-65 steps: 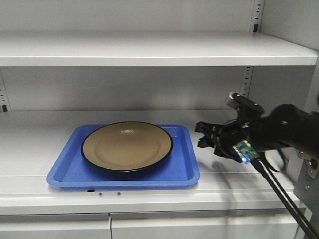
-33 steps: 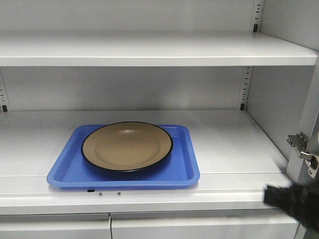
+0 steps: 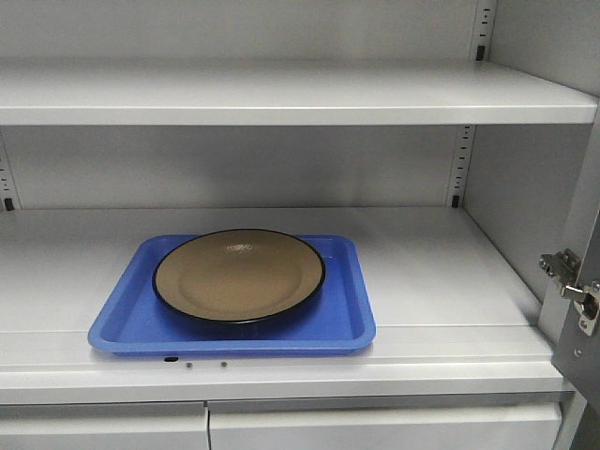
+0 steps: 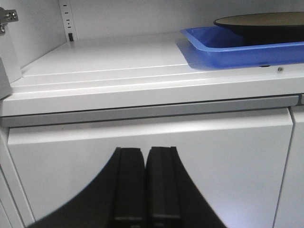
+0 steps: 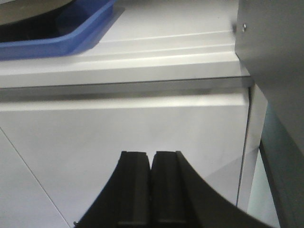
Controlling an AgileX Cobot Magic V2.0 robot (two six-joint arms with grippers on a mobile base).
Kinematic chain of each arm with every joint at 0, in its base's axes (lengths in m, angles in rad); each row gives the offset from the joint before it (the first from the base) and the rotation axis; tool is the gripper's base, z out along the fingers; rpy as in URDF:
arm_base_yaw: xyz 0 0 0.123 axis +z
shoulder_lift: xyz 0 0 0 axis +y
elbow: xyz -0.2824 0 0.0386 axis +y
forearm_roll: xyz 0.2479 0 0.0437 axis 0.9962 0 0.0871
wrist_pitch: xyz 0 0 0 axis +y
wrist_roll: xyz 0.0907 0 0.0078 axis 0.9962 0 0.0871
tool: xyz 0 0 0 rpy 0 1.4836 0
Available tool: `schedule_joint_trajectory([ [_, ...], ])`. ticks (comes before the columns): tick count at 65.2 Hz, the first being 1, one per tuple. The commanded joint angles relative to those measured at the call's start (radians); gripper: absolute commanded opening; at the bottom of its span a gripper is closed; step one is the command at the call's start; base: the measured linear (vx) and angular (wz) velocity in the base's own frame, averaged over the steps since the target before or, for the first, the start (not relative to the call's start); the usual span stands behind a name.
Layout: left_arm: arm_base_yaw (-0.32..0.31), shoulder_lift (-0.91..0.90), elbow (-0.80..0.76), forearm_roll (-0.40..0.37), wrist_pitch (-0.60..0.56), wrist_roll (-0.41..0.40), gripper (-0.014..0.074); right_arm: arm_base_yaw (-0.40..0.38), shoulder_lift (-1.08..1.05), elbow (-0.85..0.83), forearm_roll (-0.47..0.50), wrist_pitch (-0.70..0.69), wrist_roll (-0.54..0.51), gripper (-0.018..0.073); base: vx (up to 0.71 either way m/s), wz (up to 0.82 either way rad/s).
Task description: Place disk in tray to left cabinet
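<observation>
No readable brand, label or writing on any item. Landmark: the blue tray, flat on the middle shelf of the grey cabinet, toward the shelf's front edge & left of centre. The tan disk w/ thin black rim lies inside the tray, roughly centred, its rim slightly overhanging the tray's back wall. An open cabinet door w/ a metal hinge stands to the right of the tray, well apart.

Neither arm appears in the front view. Left wrist view: the left gripper sits below & left of the tray, level w/ the white panel under the shelf edge, pointing at that panel; fingers pressed together, nothing between them. The tray corner & disk edge show up-right in that view. Right wrist view: the right gripper is below & right of the tray, also facing the panel beneath the shelf; fingers closed against each other, empty. Door edge is at the right side.
</observation>
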Motion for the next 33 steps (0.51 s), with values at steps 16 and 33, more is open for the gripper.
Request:
schedule_joint_trajectory([
  [16,-0.001,-0.014,0.020,0.001,-0.078,0.000,-0.0006,-0.003,-0.260,0.185,-0.083,-0.064,-0.010,-0.0005,0.00,0.00],
  [33,-0.001,-0.014,0.020,0.001,-0.078,0.000,-0.0006,-0.066,-0.360,0.187,-0.119,-0.048,-0.007,-0.0006,0.00,0.00],
])
